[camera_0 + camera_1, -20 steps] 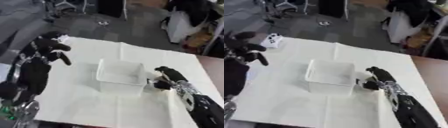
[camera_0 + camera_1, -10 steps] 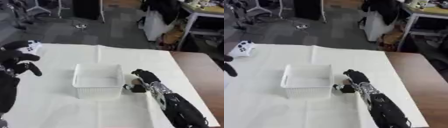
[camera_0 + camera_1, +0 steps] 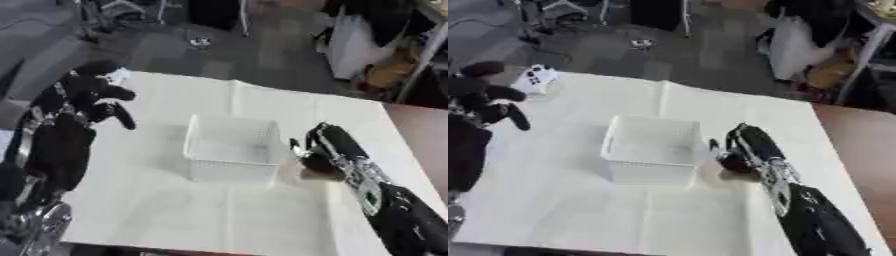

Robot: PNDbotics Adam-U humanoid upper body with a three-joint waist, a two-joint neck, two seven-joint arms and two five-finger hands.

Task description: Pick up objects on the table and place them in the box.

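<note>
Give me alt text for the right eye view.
A white mesh box sits mid-table on a white cloth. The robot's right hand is curled beside its right wall; the left hand hangs at the left edge, near a white controller.

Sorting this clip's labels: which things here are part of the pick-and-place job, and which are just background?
Job: white box; small brown item at the right hand's fingers; right hand beside the box; left hand.
Background: white game controller at the table's far left corner; white bag on the floor; wooden desk.
</note>
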